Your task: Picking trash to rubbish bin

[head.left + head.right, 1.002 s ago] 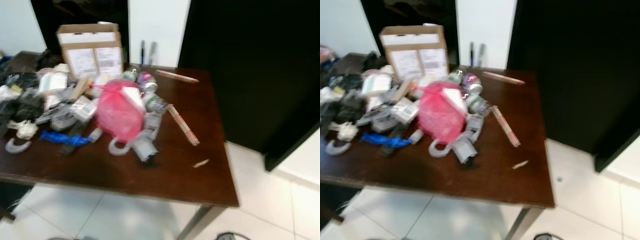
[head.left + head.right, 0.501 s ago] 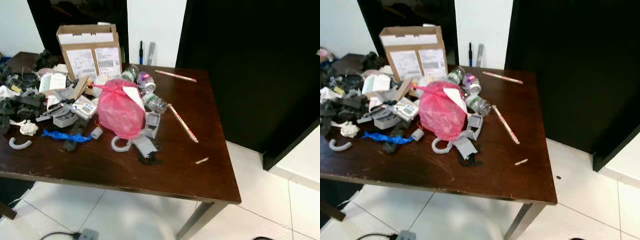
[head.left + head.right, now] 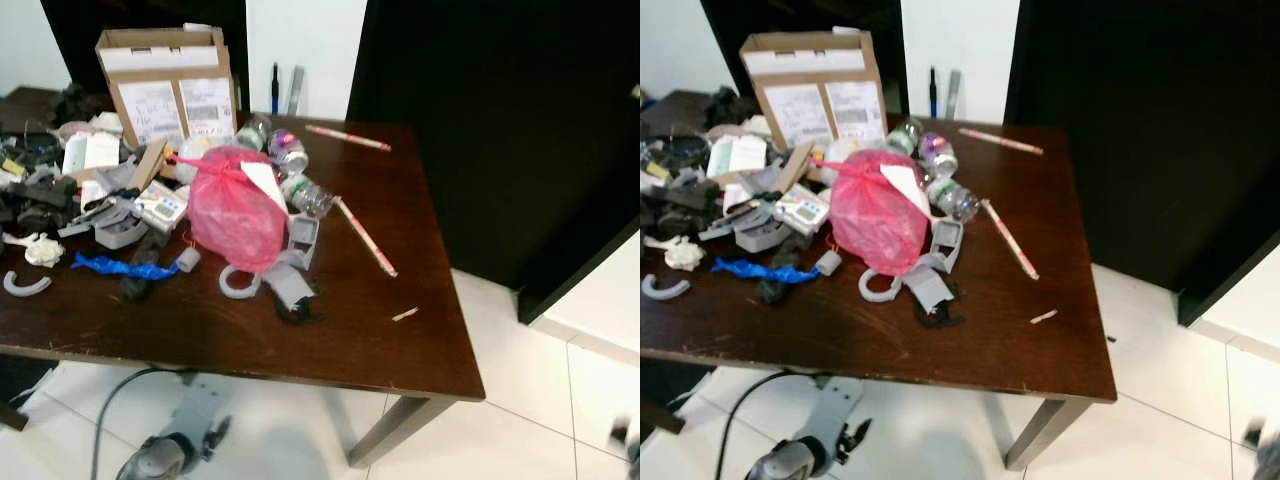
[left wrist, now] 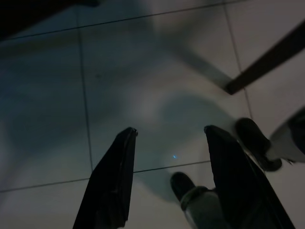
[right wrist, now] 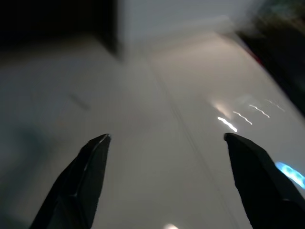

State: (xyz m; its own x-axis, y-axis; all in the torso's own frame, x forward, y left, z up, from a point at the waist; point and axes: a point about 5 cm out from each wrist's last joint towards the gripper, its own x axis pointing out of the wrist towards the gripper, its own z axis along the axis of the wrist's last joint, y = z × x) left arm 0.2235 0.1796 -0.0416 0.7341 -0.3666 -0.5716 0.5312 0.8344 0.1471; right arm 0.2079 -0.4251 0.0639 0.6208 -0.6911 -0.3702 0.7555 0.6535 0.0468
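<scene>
Standing before the robot is one dark wooden table heaped with trash on its left and middle. One pink plastic bag, knotted at the top, sits at the centre of the pile, with a white paper scrap lying on it. Three plastic bottles lie just behind and to the right of the bag. One cardboard box stands upright at the back edge. Two long pink sticks lie on the bare right part: one near the bottles, one at the far edge. One small pale sliver lies alone toward the front. One blue wrapper and two grey curved pieces lie in front of the pile.

No rubbish bin can be made out.

Both arms hang low over the white tiled floor. The left gripper has its fingers spread apart, and the right gripper likewise holds its fingers wide, gripping nothing.
</scene>
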